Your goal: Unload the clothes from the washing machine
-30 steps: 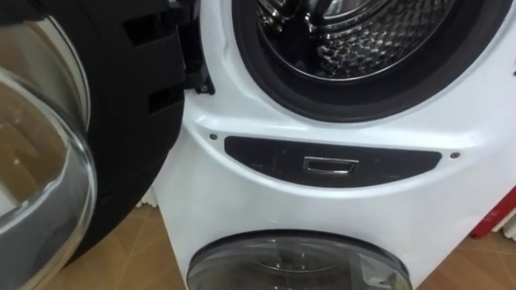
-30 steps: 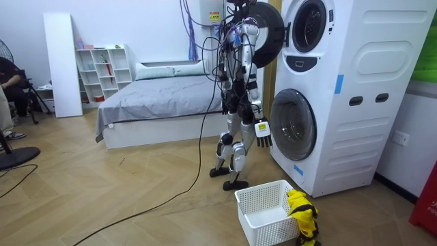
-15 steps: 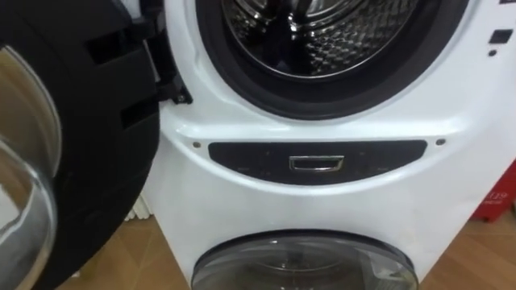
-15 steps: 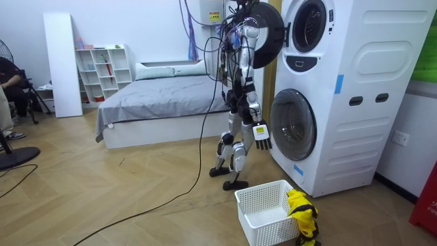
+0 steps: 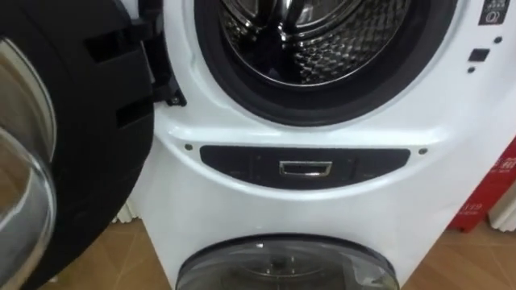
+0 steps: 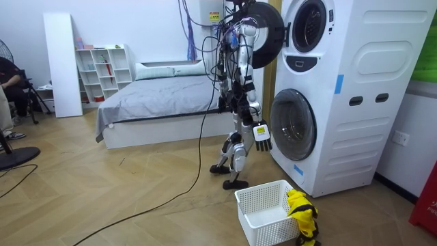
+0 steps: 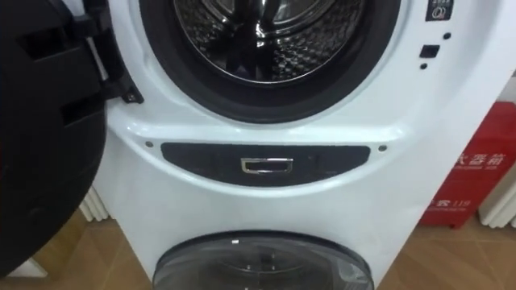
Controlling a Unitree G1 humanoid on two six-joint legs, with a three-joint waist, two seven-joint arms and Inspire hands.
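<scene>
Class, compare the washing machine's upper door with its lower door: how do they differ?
The upper door stands swung open to the left; the lower door is shut. The upper door leaves its steel drum bare; the lower door's glass covers its opening. Both are round, with glass windows.

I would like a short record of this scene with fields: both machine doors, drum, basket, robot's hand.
Upper door: round black-framed glass door of the white stacked washing machine, swung open to the left.
Drum: shiny steel drum, no clothes in its visible part.
Lower door: round glass door, closed.
Basket: white plastic laundry basket on the wooden floor, yellow cloth draped over its rim.
Hand: right hand hangs open and empty near the lower door.
Robot: stands facing the machine.
</scene>
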